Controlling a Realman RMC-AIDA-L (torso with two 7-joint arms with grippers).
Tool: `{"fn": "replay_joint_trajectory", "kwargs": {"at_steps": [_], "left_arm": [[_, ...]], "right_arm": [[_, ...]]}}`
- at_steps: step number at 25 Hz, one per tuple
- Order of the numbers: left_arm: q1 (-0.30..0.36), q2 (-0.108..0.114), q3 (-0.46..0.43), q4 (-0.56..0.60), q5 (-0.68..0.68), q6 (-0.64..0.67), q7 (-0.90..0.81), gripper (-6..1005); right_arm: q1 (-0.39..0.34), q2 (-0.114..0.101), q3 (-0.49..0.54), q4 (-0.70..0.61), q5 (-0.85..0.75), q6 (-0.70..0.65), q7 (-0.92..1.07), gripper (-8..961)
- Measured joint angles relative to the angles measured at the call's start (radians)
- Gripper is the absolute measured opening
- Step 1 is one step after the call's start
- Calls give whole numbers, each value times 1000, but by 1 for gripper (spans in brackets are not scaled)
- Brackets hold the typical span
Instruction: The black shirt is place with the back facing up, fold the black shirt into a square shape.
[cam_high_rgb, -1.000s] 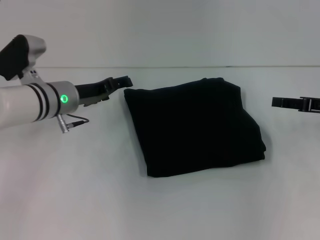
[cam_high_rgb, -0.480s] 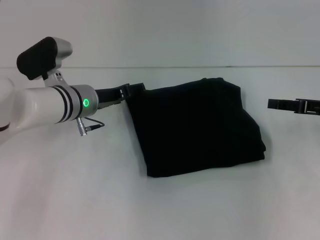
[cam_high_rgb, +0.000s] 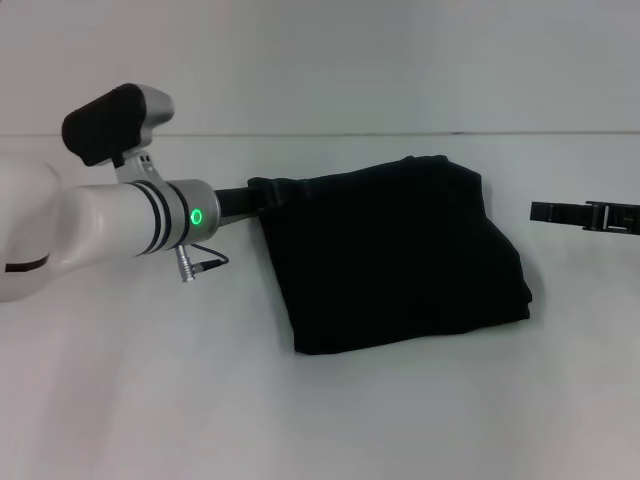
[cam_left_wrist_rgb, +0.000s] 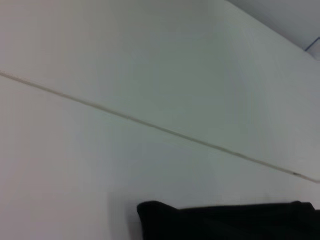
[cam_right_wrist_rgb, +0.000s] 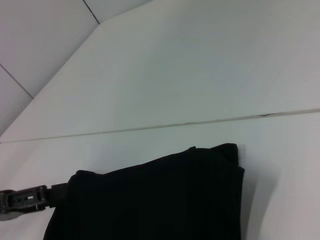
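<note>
Black shirt (cam_high_rgb: 395, 255) folded, left gripper (cam_high_rgb: 268, 192) fingertips lost against its corner

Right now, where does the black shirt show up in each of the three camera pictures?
Head view: the black shirt lies folded mid-table, the left gripper at its far left corner.
Left wrist view: only its top edge shows, along the bottom.
Right wrist view: it fills the lower middle.
Shared landmark: the thin seam line behind the shirt.
</note>
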Motion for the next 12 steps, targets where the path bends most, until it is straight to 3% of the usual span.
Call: {"fn": "replay_joint_trajectory", "kwargs": {"at_steps": [7,12], "left_arm": [[-11,0,1,-5,2,7,3,908],[-12,-4,16,-2,0,4,70,821]], "right_arm": [[2,0,0,1,-1,2,-1,577],[2,-1,-1,1,-2,5,-2,576]]}}
